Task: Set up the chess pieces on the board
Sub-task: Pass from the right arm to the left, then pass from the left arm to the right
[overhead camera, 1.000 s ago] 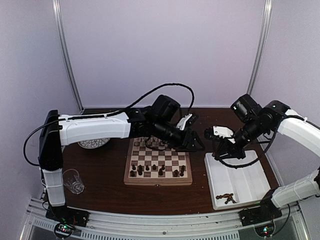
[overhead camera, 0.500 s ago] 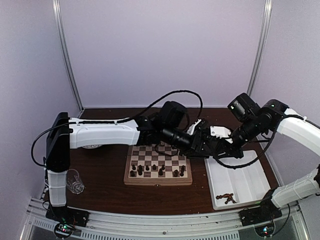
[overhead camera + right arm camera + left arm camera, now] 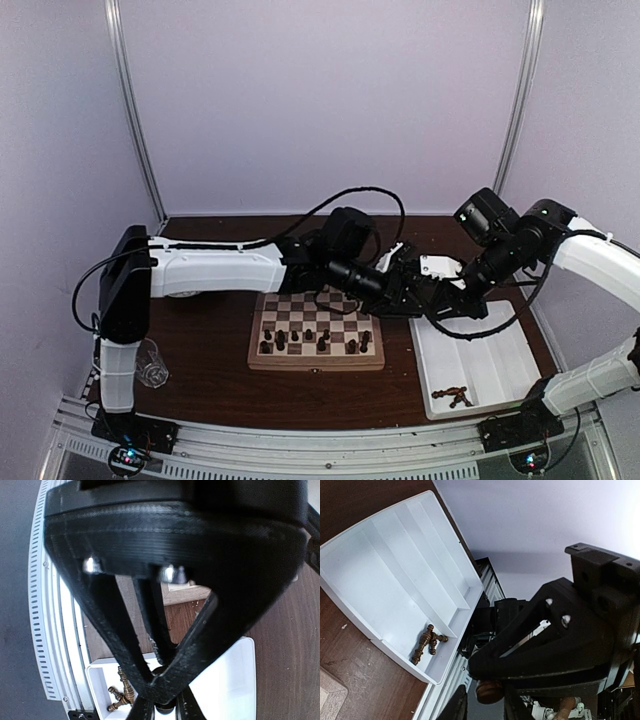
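Populating the square wooden chessboard (image 3: pixel 316 364), checkered in light tan and brown, is partly done. About ten dark brown wooden chessmen (image 3: pixel 308 336) stand upright on the two near ranks. They are loosely spread rather than set in one straight line. The far ranks lie hidden under the left arm, so their state cannot be told. No cream-white men are visible in any view.

The white divided plastic tray (image 3: pixel 500 350) rests on the dark wooden surface (image 3: pixel 200 385), just to the right of the board. A small cluster of brown pieces (image 3: pixel 427 642), two or three, lies toppled in the tray's near end compartment. By this layout a good part of the task is left. The tray cluster must reach the board, the near ranks need ordering, and the cream-white side is unaccounted for.

Both arms meet in the air, above the gap between the board and the far end of the tray.

- Right end effector (image 3: pixel 162 707): the fingers are drawn close together and pinch a small rounded dark body at their tips.
- Left end effector (image 3: pixel 486 702): the jaws stand narrow, one finger on each side of a dark brown wooden piece (image 3: pixel 489 692). This piece hangs at the tip of the right end effector and appears to be the one it pinches. Whether the left pads already bear on the piece cannot be told.

The arrangement reads as a transfer of this piece from the right arm to the left.
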### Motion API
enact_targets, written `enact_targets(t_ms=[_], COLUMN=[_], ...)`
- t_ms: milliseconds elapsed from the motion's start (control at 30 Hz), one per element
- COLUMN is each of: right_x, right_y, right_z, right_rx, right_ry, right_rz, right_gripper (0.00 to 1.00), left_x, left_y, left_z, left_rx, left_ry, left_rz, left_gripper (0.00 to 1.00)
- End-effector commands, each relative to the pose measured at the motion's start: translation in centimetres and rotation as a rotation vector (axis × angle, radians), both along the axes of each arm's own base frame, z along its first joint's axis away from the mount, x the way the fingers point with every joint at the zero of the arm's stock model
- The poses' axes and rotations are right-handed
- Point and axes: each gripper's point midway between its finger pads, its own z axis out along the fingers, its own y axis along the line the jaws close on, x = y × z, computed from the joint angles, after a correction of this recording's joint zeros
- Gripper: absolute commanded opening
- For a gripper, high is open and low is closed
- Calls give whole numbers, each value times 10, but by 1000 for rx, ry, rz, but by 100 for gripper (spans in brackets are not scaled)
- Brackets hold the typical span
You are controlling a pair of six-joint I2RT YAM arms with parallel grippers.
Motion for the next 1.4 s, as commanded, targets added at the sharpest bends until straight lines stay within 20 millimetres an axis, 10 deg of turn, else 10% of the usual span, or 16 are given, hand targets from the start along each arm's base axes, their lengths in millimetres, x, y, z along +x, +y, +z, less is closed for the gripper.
enact_targets(t_ms=[0,500,767,1033,1367], right_x=[3,3,16,33,51], right_y=[12,12,-12,-27,-26], right_z=[19,24,68,106,97], right_rx=[65,84,220,617,829], right_ry=[-41,-47,-48,260,624], right_rz=[13,-7,-151,-298,-357], right_gripper=[5,9,37,46,49], left_x=[2,12,20,24,28], left_y=[-12,-14,4,14,22], left_z=[11,8,30,59,99], left_rx=[-63,-99,-163,-276,-442], left_ry=[-10,-9,-80,-153,-230], left_rz=[-9,2,7,25,77], left_gripper=[24,7,5,6,6])
